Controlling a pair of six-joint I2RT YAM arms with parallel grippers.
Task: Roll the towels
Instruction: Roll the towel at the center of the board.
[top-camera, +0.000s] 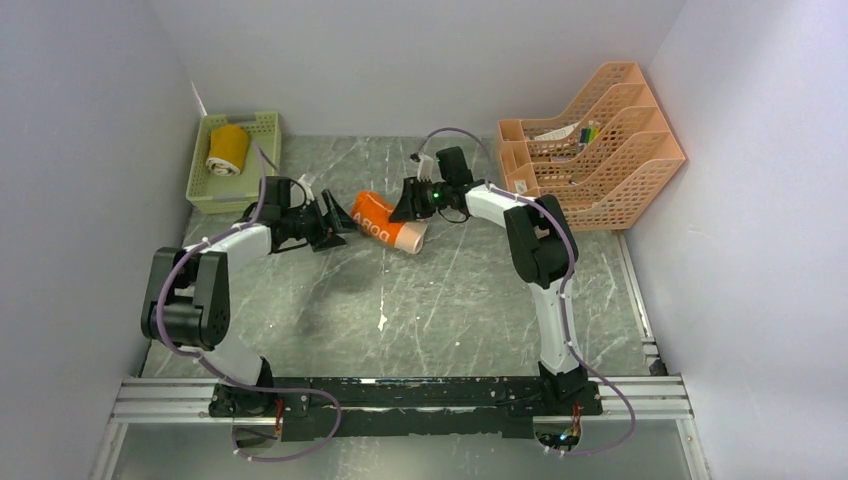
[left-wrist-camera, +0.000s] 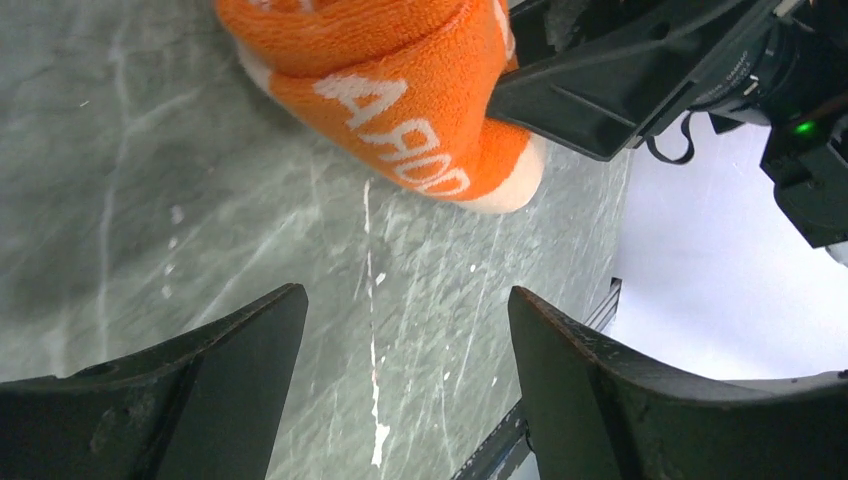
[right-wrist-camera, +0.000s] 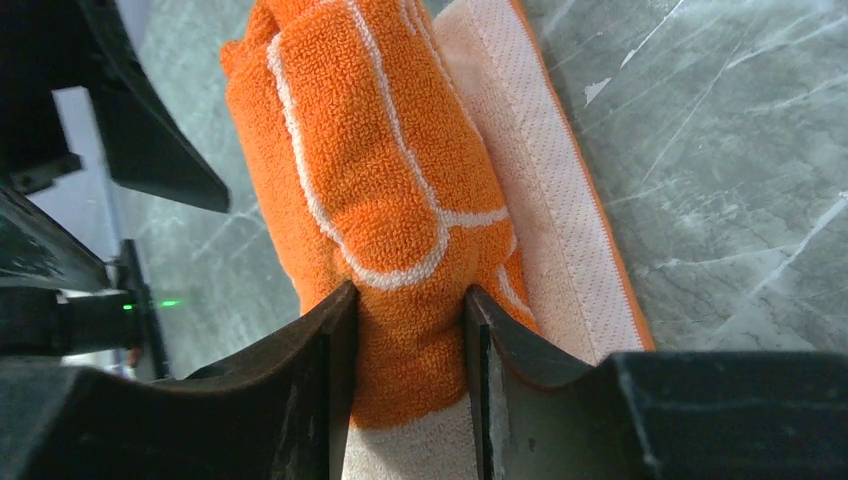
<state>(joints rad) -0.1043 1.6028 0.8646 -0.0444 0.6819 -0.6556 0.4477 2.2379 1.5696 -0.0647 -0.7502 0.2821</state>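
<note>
My right fingers (right-wrist-camera: 300, 400) were clamped on the rolled orange towel (right-wrist-camera: 370, 180) near its right end, the cloth bulging between them. My left fingers (left-wrist-camera: 200, 400) stood wide and empty, just left of the roll and touching nothing. The roll lay on the counter (top-camera: 430, 300), toward the far side. I judged the rolling finished. Next I needed a steady lift leftward to the green basket (top-camera: 262, 125), beside the rolled yellow towel (top-camera: 228, 150), without the roll loosening.

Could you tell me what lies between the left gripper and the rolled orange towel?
Only bare marbled tabletop; the left wrist view shows the left gripper open, short of the orange towel.
</note>
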